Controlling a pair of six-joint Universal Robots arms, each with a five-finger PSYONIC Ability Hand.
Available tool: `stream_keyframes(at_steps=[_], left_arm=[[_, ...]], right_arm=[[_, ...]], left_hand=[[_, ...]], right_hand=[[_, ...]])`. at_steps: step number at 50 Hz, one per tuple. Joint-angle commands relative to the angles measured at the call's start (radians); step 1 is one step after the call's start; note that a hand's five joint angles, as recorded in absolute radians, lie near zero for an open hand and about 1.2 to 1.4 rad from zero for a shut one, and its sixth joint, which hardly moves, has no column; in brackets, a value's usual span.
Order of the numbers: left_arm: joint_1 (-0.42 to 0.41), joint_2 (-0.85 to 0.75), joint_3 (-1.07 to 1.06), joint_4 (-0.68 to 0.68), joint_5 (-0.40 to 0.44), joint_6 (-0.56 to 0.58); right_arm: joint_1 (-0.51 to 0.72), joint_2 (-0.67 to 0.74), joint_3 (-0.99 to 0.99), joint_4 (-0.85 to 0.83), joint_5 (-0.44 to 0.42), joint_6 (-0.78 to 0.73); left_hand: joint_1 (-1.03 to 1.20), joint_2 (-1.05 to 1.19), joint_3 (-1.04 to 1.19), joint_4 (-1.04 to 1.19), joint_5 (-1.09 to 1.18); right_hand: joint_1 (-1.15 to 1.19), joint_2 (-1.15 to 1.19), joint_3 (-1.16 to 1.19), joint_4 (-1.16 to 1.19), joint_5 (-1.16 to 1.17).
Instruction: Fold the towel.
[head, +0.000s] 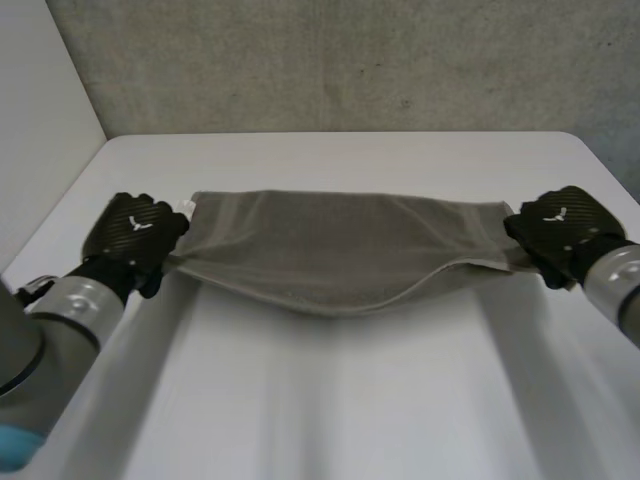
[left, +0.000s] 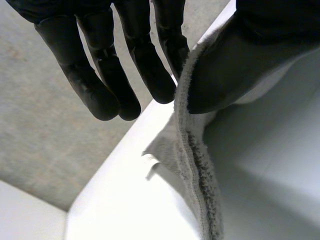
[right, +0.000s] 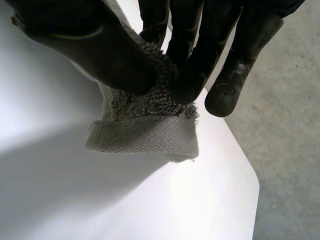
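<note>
White surface (head: 340, 400) under the sagging towel (head: 330, 245), its ends pinched by left robot hand (head: 135, 232) and right robot hand (head: 560, 228); best move both level, laying edges together evenly

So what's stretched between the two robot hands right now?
The grey terry towel, pinched at its ends by the left robot hand and right robot hand, its middle sagging; the head view shows it.

White table (head: 330, 400), smooth top with rounded far corners, is standing against a grey concrete wall (head: 350, 60). One grey towel (head: 340, 250) is hanging stretched across its middle, sagging toward the top; whether the sag is touching the surface cannot be told.
</note>
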Motion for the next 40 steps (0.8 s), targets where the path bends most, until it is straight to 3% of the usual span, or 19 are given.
stream_keyframes(at_steps=[1,9,17,28,40], left_arm=[[0.036,0.203,-0.103,-0.008,0.003,0.064],[0.047,0.272,-0.123,-0.012,0.049,0.063],[0.028,0.029,-0.042,-0.005,0.078,0.072],[-0.021,-0.363,0.340,-0.014,0.020,0.075],[-0.038,-0.604,0.650,-0.023,0.000,0.072]], right_arm=[[-0.048,-0.126,0.001,0.216,-0.039,0.001],[-0.087,-0.159,-0.028,0.307,-0.118,-0.007],[-0.102,-0.001,-0.082,0.299,-0.141,-0.010],[-0.099,0.279,-0.227,0.169,-0.107,0.093],[-0.062,0.408,-0.322,-0.007,-0.055,0.225]], left_hand=[[-0.055,-0.130,-0.156,-0.132,-0.267],[-0.055,-0.130,-0.156,-0.132,-0.267],[-0.055,-0.130,-0.156,-0.132,-0.267],[-0.055,-0.130,-0.156,-0.132,-0.267],[-0.055,-0.130,-0.156,-0.132,-0.267]], right_hand=[[0.073,0.113,0.055,0.054,0.058],[0.073,0.113,0.055,0.054,0.058],[0.073,0.113,0.055,0.054,0.058],[0.073,0.113,0.055,0.054,0.058],[0.073,0.113,0.055,0.054,0.058]])
